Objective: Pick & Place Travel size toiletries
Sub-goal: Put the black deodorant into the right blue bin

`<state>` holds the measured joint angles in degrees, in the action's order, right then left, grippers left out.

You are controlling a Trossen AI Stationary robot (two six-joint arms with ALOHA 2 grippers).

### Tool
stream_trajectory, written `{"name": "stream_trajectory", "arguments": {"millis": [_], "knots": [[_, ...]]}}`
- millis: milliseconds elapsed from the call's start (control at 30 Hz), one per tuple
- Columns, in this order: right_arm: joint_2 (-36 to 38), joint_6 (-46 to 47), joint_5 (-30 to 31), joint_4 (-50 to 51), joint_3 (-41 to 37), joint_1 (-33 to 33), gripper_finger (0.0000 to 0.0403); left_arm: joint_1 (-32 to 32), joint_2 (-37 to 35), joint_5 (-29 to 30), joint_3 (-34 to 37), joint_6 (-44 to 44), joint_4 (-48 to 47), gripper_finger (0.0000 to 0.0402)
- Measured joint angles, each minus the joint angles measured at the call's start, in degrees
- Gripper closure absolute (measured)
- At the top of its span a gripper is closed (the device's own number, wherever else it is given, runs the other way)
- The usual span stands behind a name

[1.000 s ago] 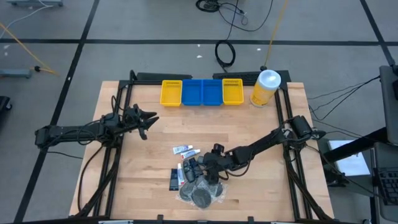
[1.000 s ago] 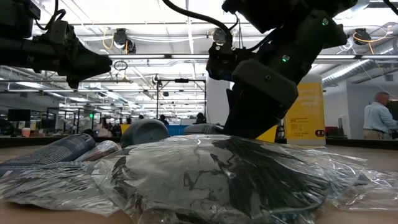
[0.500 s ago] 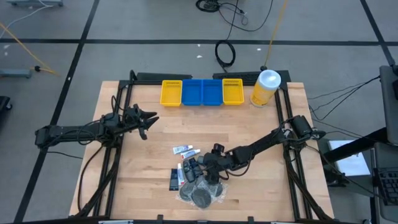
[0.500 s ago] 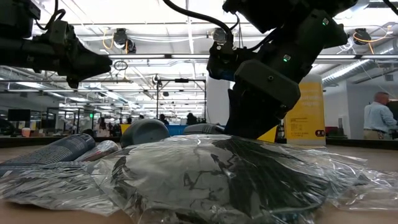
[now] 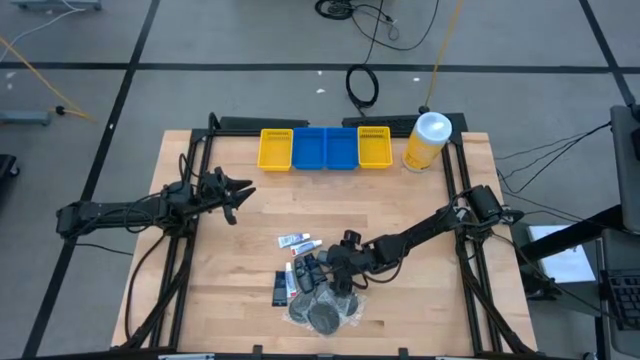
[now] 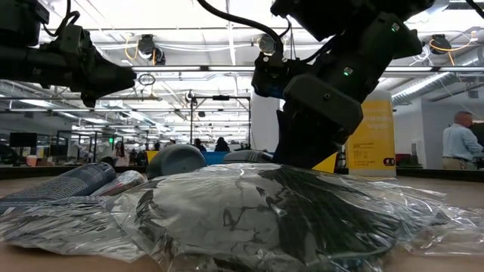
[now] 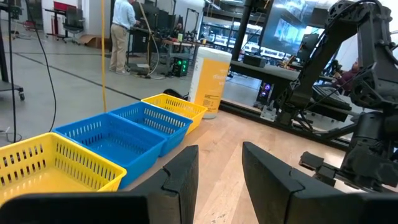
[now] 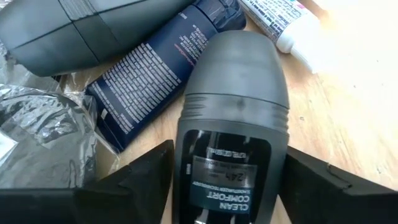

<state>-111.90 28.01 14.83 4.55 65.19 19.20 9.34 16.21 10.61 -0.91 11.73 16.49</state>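
High view: I see the toiletries (image 5: 315, 290) clustered on the near-centre of the table (image 5: 250, 240): white tubes, dark bottles and bagged mesh puffs (image 5: 322, 312) nearest the front edge. The right gripper (image 5: 338, 268) is down at the cluster's right side. The left gripper (image 5: 236, 196) hangs over the table's left part, well apart from the items. Yellow and blue bins (image 5: 325, 148) line the far edge, with a yellow canister (image 5: 427, 140) beside them.

Low view: a crinkled clear bag holding a dark puff (image 6: 287, 219) fills the foreground; the right arm stands just behind it.

Left wrist view: my left gripper (image 7: 219, 180) shows its fingers partly apart with nothing between them; the bins (image 7: 93, 146) lie ahead.

Right wrist view: the right gripper (image 8: 227, 186) stands wide, its fingers either side of a dark grey deodorant stick (image 8: 231, 130) lying on the wood. I cannot tell whether they touch it. A navy tube (image 8: 161, 68) lies just beside.
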Motion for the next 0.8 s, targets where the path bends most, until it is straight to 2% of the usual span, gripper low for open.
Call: {"name": "stream_trajectory", "arguments": {"millis": [133, 800], "knots": [[0.03, 0.02, 0.07, 0.10, 0.00, 0.00, 0.0203, 0.00, 0.02, 0.00, 0.00, 0.00, 0.00, 0.0277], [0.24, -0.27, 0.03, 0.04, 0.00, 0.00, 0.0203, -0.02, 0.02, 0.00, 0.00, -0.55, 0.02, 0.0277]]}}
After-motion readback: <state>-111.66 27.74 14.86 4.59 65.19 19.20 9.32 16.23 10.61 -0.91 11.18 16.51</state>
